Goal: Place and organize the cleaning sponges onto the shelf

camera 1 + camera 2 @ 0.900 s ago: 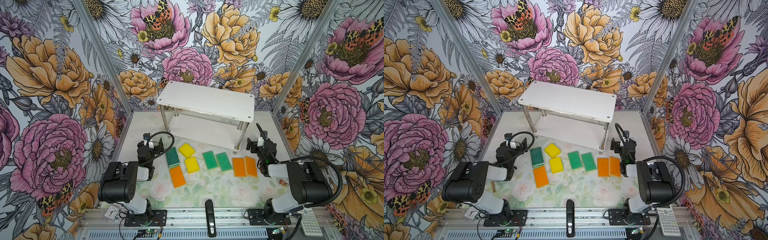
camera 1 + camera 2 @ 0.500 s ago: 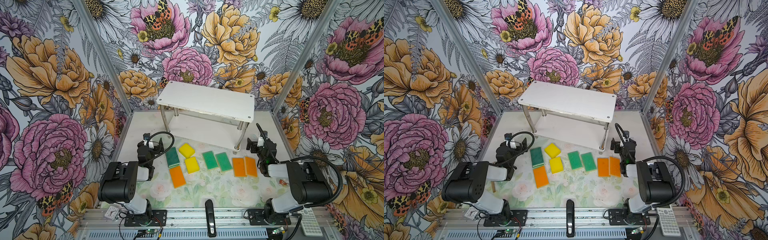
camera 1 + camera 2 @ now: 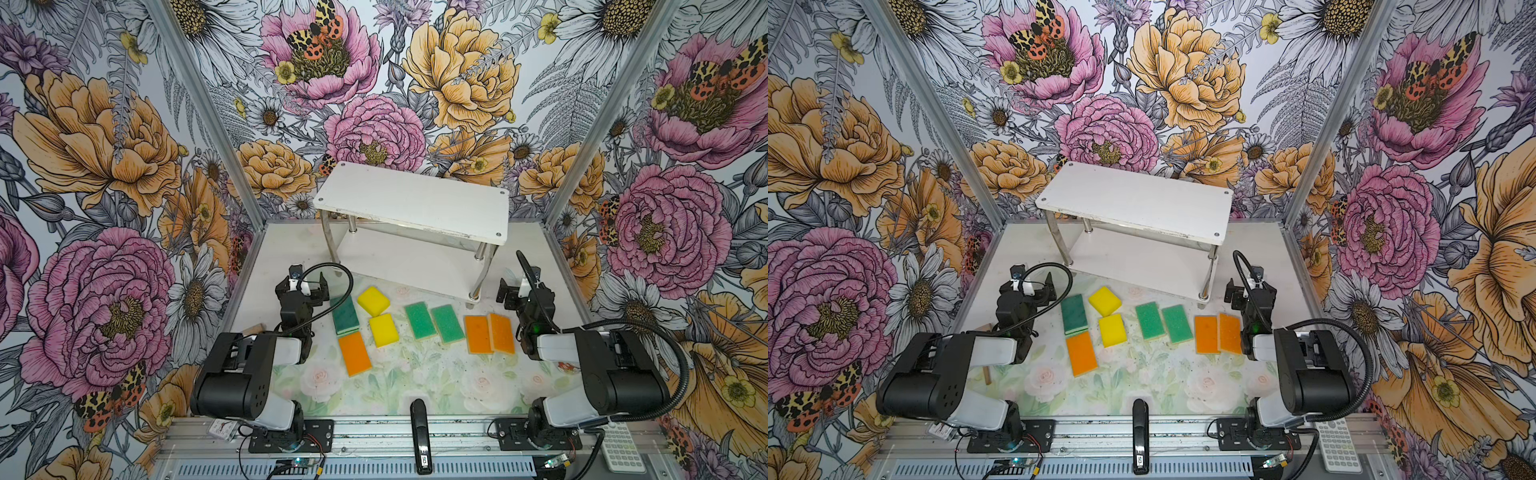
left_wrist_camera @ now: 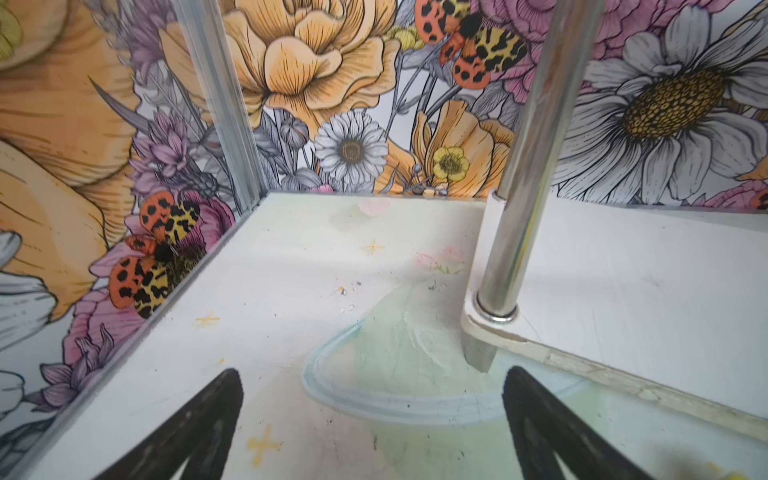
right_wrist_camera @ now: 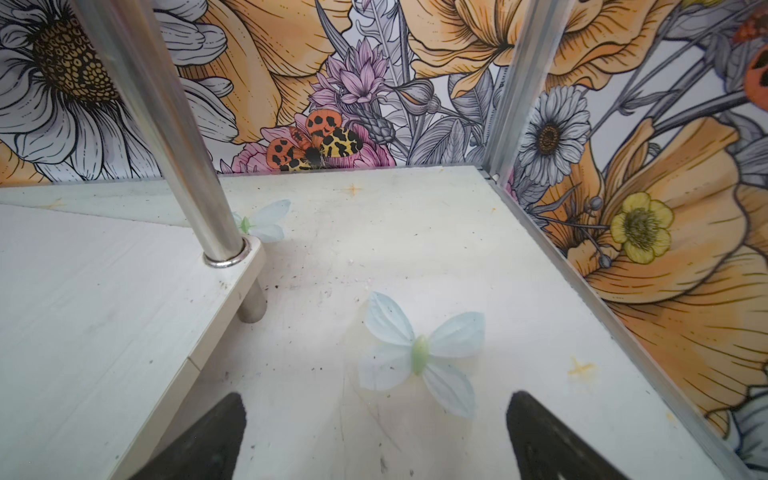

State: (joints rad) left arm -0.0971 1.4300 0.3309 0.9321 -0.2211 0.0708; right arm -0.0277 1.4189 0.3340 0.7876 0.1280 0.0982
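Nothing moved, three orange sponges (image 3: 354,353), two yellow (image 3: 382,330), three green (image 3: 420,320), one shelf (image 3: 411,199)

A: shelf (image 3: 411,203) boards are white, matt, painted look. Front edge chipped and scuffed. posts (image 4: 530,166) are chrome, glossy, mirror-smooth.
B: sponges (image 3: 419,320)?
A: Foam, matt. Green and orange tops look coarse, like scourer. yellow pair (image 3: 374,300) looks smoother.
B: tabletop (image 5: 415,249)?
A: Printed sheet, matt, scratched, speckled with grit. corner rails (image 4: 222,104) are bare metal with a dull sheen.
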